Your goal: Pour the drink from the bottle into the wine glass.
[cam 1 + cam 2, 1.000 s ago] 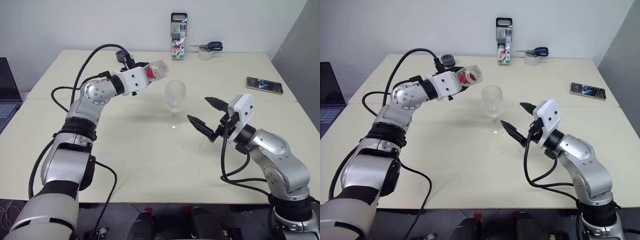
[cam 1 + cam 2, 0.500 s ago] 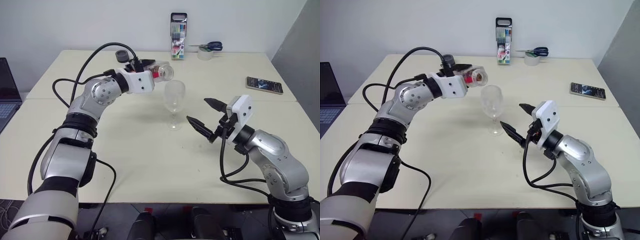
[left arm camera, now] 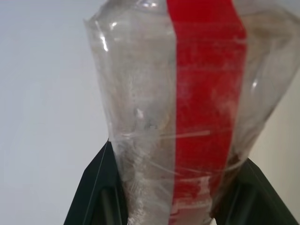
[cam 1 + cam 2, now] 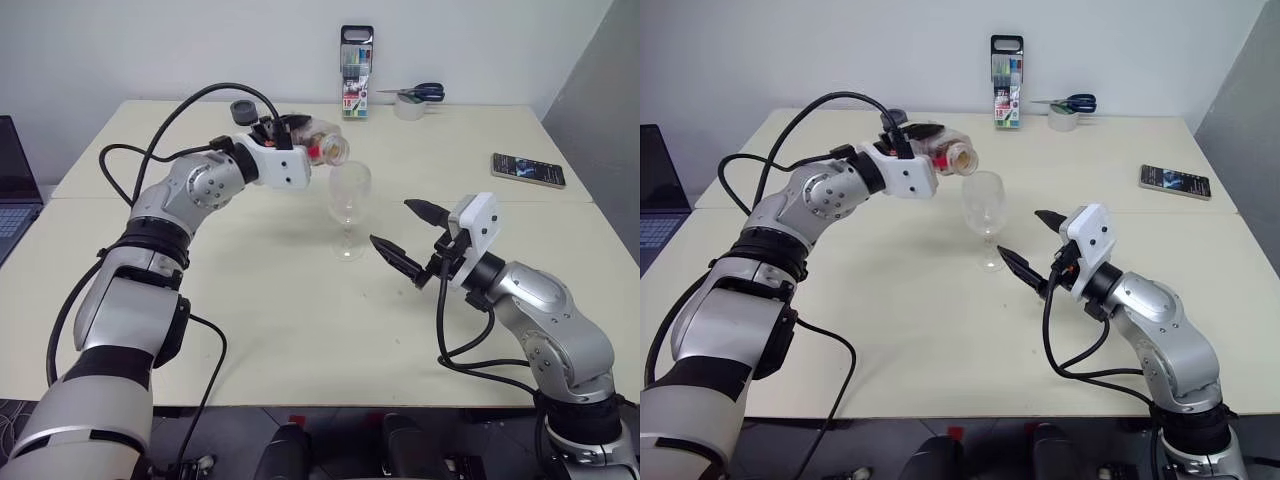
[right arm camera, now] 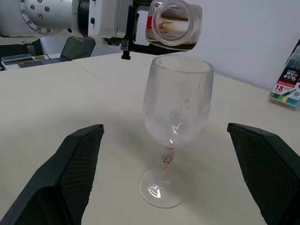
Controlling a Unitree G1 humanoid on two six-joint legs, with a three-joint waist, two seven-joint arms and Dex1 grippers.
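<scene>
Bottle (image 5: 173,26): red label strip, no readable text; lying level just above the wine glass (image 4: 349,205) rim, uncapped mouth toward it.
Drink (image 5: 171,44): right wrist view shows brown liquid pooled along the lower wall.
Marker pack (image 4: 357,73): "18" printed.
Left gripper (image 4: 930,150): clamped on bottle.
Right gripper (image 4: 410,237): jaws wide, holding nothing, beside the glass.

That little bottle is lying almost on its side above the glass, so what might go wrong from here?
Three risks, judging by the pictures:
1. The small clear plastic bottle has its open mouth near the rim of the clear stemmed wine glass, so the reddish-brown drink could spill onto the pale table.
2. The left gripper could knock the glass over.
3. The right gripper is open beside the glass, not steadying it.
</scene>
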